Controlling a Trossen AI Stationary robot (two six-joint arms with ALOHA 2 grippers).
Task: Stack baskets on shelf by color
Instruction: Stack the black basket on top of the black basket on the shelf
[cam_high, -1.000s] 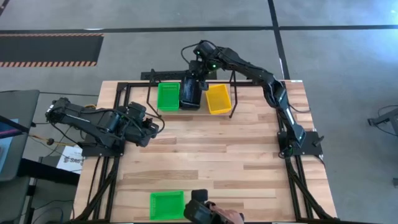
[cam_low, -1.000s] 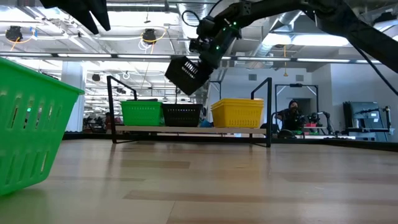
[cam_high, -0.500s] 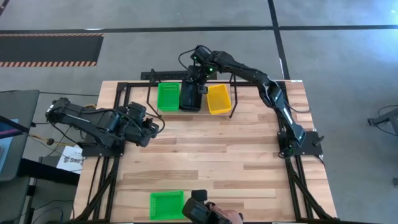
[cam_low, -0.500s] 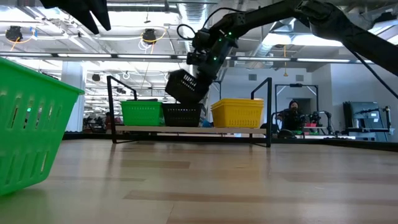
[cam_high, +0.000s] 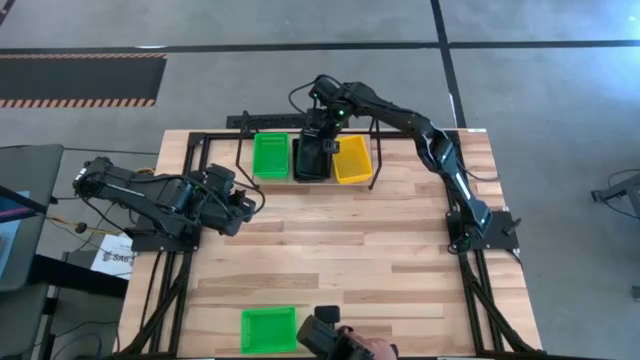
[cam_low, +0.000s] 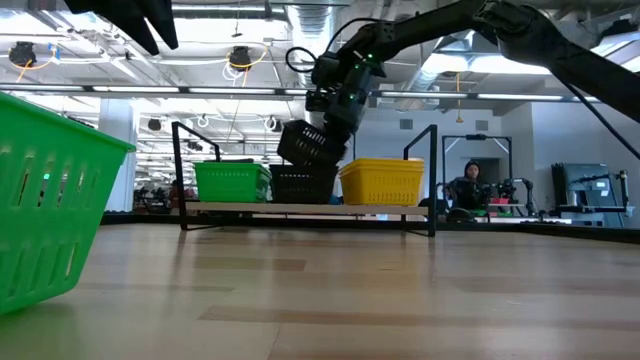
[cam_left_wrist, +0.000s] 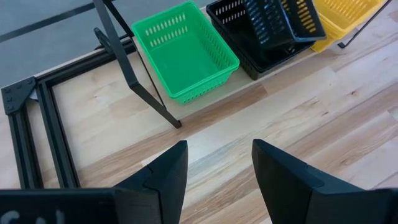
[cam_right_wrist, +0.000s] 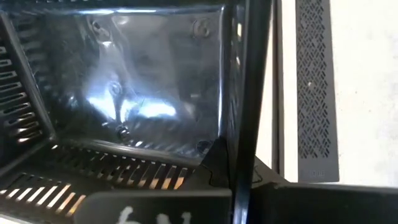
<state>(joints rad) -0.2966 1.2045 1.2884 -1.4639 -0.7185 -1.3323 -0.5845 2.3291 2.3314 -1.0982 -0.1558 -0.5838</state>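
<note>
Perforated black plastic basket (cam_low: 310, 143) tilted in right pincer (cam_low: 335, 110).

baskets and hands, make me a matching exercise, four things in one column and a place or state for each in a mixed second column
Things:
1. tilted black basket
2. yellow basket
3. near green basket
4. left hand

Places or states:
A. on the table's near edge, off the shelf
B. open, holding nothing
C. held by the right hand over the black basket on the shelf
D. at the shelf's right end

Pairs: 1-C, 2-D, 3-A, 4-B
</note>
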